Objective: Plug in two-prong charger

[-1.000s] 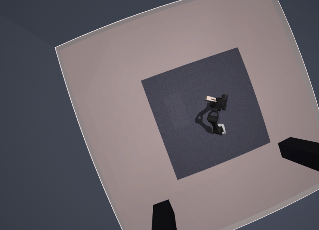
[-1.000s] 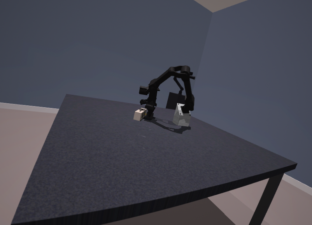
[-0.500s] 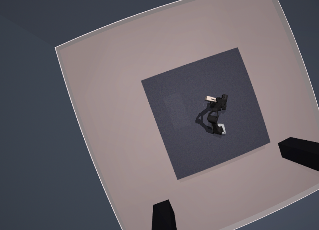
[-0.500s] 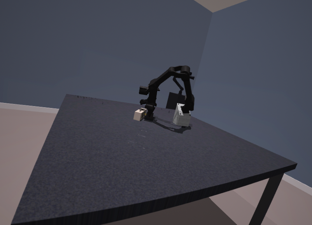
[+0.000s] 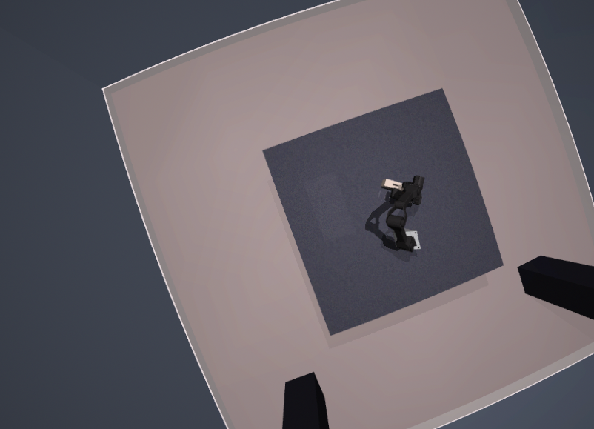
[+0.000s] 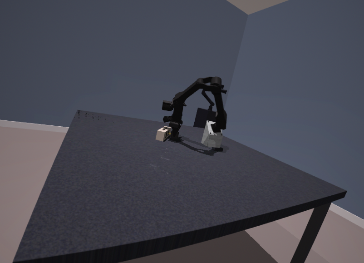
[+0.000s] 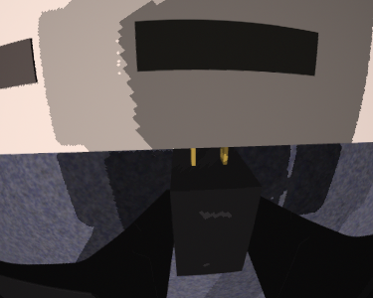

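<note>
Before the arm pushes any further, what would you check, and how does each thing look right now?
1. Charger held in the gripper: ok, clamped between its fingers.
2. Both gold prongs visible and parallel: ok.
3. Prongs aimed at the strip: ok, tips meet the lower edge of the power strip in the wrist view.
4. Prongs inside the right outlet: cannot tell; the dark slot sits well above them in that view.
5. Strip resting flat on the table: ok, seen from the exterior view.

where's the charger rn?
Wrist view, centre: the charger sits clamped in the gripper, prongs against the power strip, below its dark slot.
</note>
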### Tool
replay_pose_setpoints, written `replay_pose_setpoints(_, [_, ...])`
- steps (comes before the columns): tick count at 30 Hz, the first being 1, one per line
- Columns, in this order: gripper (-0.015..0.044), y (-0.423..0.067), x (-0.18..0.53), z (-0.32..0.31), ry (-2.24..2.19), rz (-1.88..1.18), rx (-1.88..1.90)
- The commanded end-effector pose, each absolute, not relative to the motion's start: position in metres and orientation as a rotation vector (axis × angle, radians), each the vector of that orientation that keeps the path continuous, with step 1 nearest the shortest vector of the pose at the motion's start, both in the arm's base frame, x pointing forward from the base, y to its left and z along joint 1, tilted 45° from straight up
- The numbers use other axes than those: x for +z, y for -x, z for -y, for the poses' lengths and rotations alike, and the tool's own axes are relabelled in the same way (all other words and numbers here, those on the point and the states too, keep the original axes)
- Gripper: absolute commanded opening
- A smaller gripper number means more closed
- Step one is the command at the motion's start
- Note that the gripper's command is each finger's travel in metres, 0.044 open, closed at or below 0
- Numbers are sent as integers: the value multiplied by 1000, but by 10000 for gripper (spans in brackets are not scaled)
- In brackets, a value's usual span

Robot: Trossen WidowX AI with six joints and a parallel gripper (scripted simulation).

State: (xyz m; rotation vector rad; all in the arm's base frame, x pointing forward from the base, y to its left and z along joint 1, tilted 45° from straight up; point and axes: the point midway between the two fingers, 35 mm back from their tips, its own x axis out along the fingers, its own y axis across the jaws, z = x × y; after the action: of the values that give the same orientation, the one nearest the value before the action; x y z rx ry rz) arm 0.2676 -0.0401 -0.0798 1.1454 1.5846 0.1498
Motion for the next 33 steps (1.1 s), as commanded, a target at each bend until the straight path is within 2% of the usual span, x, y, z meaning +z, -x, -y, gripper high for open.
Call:
replay_pose_setpoints(1, [0,-270,-79,41,-1151,-1580,150])
replay_pose_setpoints(33, [0,-272,-80,42,-1151,-1580,150])
